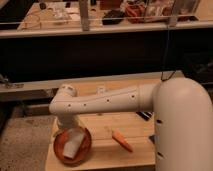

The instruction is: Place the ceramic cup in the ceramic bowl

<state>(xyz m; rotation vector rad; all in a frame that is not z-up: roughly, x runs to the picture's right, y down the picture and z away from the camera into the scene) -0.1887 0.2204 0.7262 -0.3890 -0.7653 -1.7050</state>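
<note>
The orange ceramic bowl (pixel 86 149) sits at the front left corner of the wooden table. The white ceramic cup (pixel 74 143) is inside it, tilted toward the right. My white arm reaches left across the table and bends down at the wrist. My gripper (pixel 66 126) is at the bowl's far rim, right above the cup, and is mostly hidden by the arm. I cannot tell whether it touches the cup.
A small orange carrot-shaped object (pixel 122 141) lies on the table (pixel 112 125) to the right of the bowl. A small white thing (pixel 101 90) stands at the table's back edge. A dark object (pixel 145 116) lies by my arm's base. A railing and a cluttered counter are behind.
</note>
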